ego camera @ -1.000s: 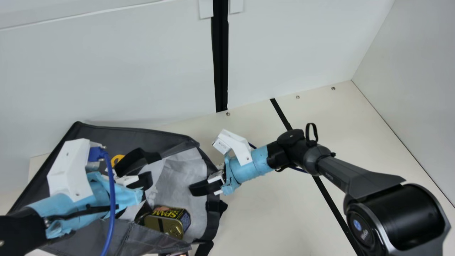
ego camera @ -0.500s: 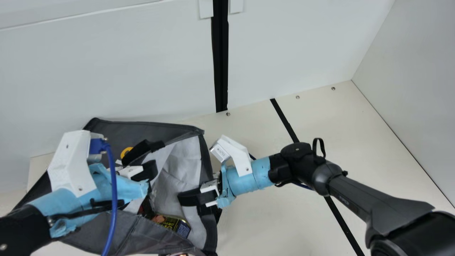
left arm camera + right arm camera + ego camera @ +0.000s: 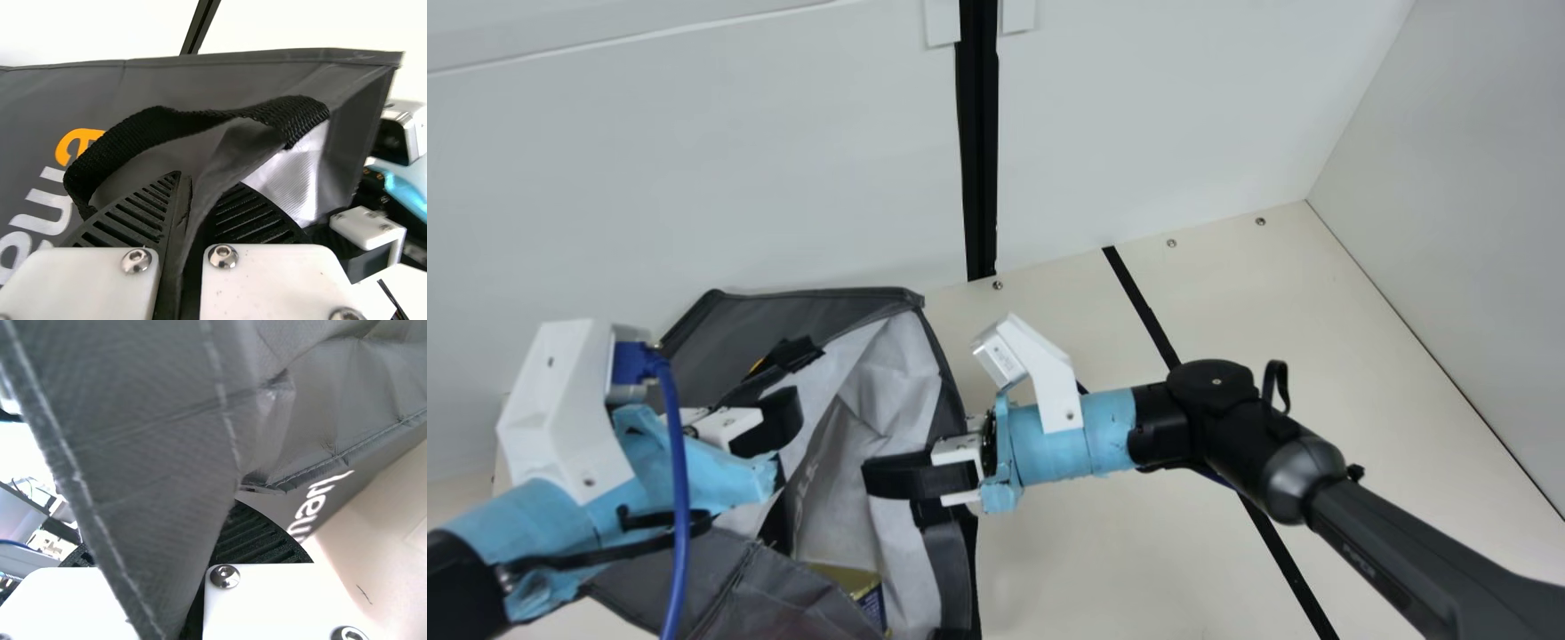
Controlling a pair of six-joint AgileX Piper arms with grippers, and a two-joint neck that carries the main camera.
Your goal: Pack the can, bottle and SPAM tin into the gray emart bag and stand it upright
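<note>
The SPAM tin [image 3: 852, 582] sits inside the gray emart bag [image 3: 809, 309], the left claw [image 3: 790, 391] pinching the bag's rim beside a black handle [image 3: 157, 125], the right claw [image 3: 867, 477] pinching another stretch of its edge.

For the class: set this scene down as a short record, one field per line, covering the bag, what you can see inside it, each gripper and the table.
Container: gray bag, mouth open, pale lining exposed
Visible contents: SPAM tin, gold and blue, partly hidden by the bag's near side
Handle: black strap, looped by the left fingers
Left gripper: shut on the bag's fabric
Right gripper: shut on the bag's fabric, at the opening's right side in the main view
Surface: cream table
</note>
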